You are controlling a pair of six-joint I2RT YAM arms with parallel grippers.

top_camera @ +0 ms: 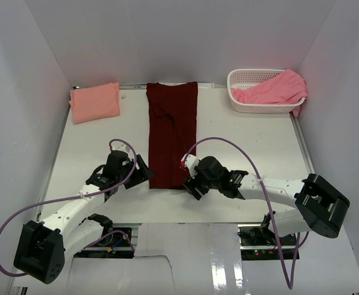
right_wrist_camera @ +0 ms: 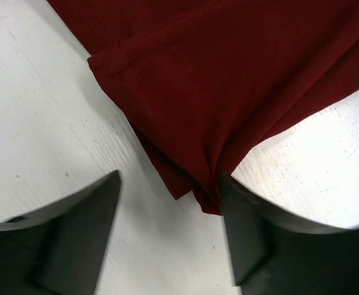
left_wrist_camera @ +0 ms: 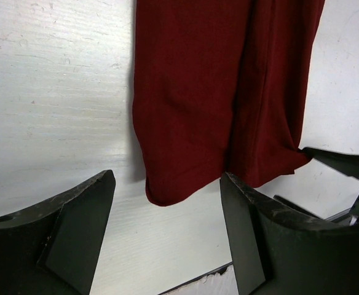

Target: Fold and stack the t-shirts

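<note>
Maroon t-shirt [top_camera: 172, 132]: folded into a long narrow strip and lying flat on the white table [top_camera: 247, 147]. It runs from the far edge toward me down the middle, and its near end sits between my two grippers.
My left gripper [top_camera: 144, 175]: low over the table at the strip's near-left corner. Its jaws are spread wide and hold nothing.
Left wrist view: the rounded near corner of the maroon cloth lies just ahead of the gap between my fingers [left_wrist_camera: 75, 227]. The cloth comes close to the tip of the finger on the right of the view, but I cannot tell whether it touches.
My right gripper [top_camera: 189, 184]: low at the strip's near-right corner, with its jaws apart.
Right wrist view: layered folds of the maroon cloth come to a point that meets the inner edge of one finger [right_wrist_camera: 259, 246]. The other finger stands clear over bare table, and nothing is clamped between them.
Salmon-peach t-shirt [top_camera: 94, 102]: folded into a neat rectangle at the far-left corner of the table, well apart from the maroon one.
Pink t-shirt [top_camera: 275, 89]: crumpled and unfolded in the white lattice basket [top_camera: 244, 75] at the far right, spilling over its right rim.
</note>
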